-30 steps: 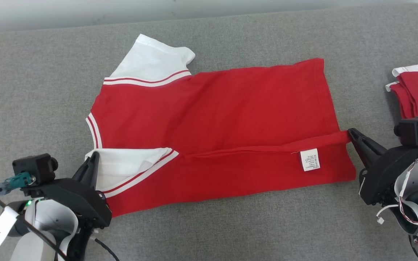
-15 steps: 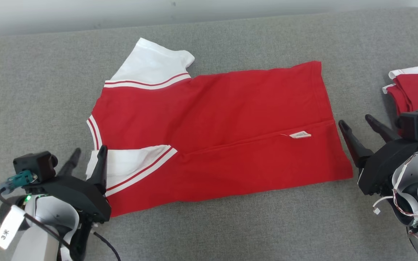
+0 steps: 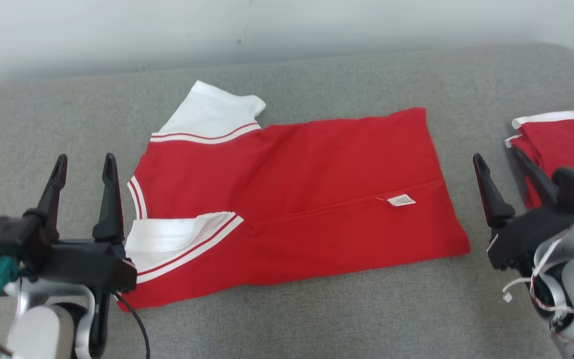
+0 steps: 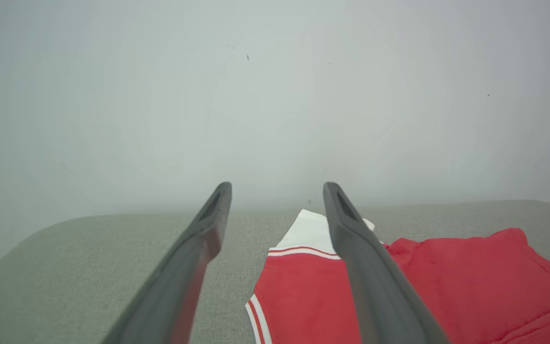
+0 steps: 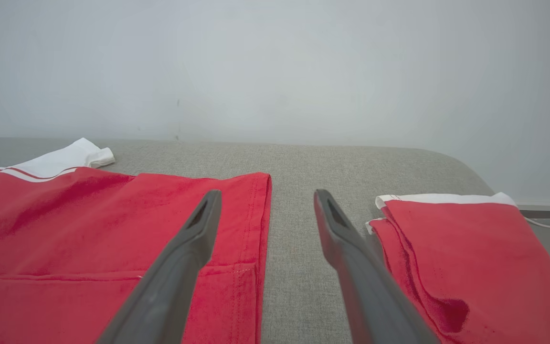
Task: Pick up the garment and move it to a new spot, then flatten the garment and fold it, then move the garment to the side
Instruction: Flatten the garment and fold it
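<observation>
**Half-folded garment, both tools free: the fold could come undone**

Head view: the red garment lies across the middle of the grey surface, collar towards the left tool, hem towards the right tool. Both tools are spread wide and hold nothing. The near long edge is folded in, with the near sleeve and a label lying on top; the far sleeve sticks out flat. The folded edge runs at a slant, so I judge that a matching far fold could end up crooked. Pinching the top layer alone would probably peel the near flap open.

Left wrist view: the left tool points past the collar end of the garment, its jaws apart and empty. A low reach from here could catch the collar and bunch the cloth on the rough surface.

Right wrist view: the right tool, released and empty, sits over the bare strip between the garment's hem and a folded red stack. One finger is just beside that stack; a careless closing or sweep might snag it instead of the garment.
</observation>
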### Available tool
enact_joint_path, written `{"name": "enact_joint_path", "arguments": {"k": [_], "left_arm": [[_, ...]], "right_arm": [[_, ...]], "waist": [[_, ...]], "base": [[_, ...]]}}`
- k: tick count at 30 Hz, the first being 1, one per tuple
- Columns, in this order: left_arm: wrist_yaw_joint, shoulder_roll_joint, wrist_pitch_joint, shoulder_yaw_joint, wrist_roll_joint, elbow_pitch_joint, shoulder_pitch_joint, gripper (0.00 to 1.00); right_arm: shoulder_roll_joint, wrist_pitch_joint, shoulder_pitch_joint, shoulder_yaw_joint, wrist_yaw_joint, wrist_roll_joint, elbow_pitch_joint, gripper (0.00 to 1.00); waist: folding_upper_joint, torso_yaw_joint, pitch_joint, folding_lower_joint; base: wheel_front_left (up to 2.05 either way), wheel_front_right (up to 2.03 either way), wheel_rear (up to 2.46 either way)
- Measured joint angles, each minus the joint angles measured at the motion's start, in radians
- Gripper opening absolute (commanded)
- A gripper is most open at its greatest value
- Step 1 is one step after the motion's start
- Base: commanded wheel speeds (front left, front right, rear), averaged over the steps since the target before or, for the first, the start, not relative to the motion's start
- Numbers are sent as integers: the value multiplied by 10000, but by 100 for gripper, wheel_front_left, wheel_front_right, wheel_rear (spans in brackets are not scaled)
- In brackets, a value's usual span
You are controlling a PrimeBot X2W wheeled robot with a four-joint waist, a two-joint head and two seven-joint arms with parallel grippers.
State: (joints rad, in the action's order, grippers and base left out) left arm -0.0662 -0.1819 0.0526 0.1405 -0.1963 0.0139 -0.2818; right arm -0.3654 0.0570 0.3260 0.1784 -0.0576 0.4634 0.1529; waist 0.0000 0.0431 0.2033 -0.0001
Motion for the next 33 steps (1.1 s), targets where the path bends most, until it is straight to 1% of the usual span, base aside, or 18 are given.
{"name": "enact_joint_path", "arguments": {"k": [3,4,8,11,13,19,22,28,33], "left_arm": [[-54,13,732,188,399,-265,308,100],[-54,13,732,188,399,-265,308,100],[-176,35,1448,349,742,-456,1011,100],[-219,-46,1666,453,1062,-278,1539,100],[-230,-65,1680,454,1085,-100,1767,100],[-341,-63,1693,293,1160,493,2356,100],[-391,6,1693,121,1032,708,2703,100],[-405,309,1693,113,984,725,3153,100],[-453,351,1730,98,984,675,3157,100]], "right_arm": [[144,-525,-478,-136,-247,-184,-190,100],[144,-525,-478,-136,-247,-184,-190,100],[410,-1127,-1025,-77,-364,-566,-487,100],[648,-1578,-1283,-69,-412,-658,-535,100],[738,-1822,-1433,-29,-485,-794,-508,100],[1089,-2424,-1848,123,-500,-1043,-253,100],[1181,-2600,-2048,313,-537,-1174,-203,100],[1179,-2698,-2304,506,-537,-1298,-234,100],[1097,-2777,-2346,560,-516,-1354,-240,100]], "waist": [[-1,-52,-252,0],[-1,-52,-252,0],[-2,-153,-581,-1],[-2,-275,-790,-1],[-1,-375,-918,-1],[-2,-662,-1336,-1],[-2,-789,-1564,-1],[-2,-1033,-1893,-1],[-1,-1071,-1955,-1]], "base": [[0,0,0],[0,0,0],[0,0,0],[0,0,0],[0,0,0],[0,0,0],[0,0,0],[0,0,0],[0,0,0]]}}
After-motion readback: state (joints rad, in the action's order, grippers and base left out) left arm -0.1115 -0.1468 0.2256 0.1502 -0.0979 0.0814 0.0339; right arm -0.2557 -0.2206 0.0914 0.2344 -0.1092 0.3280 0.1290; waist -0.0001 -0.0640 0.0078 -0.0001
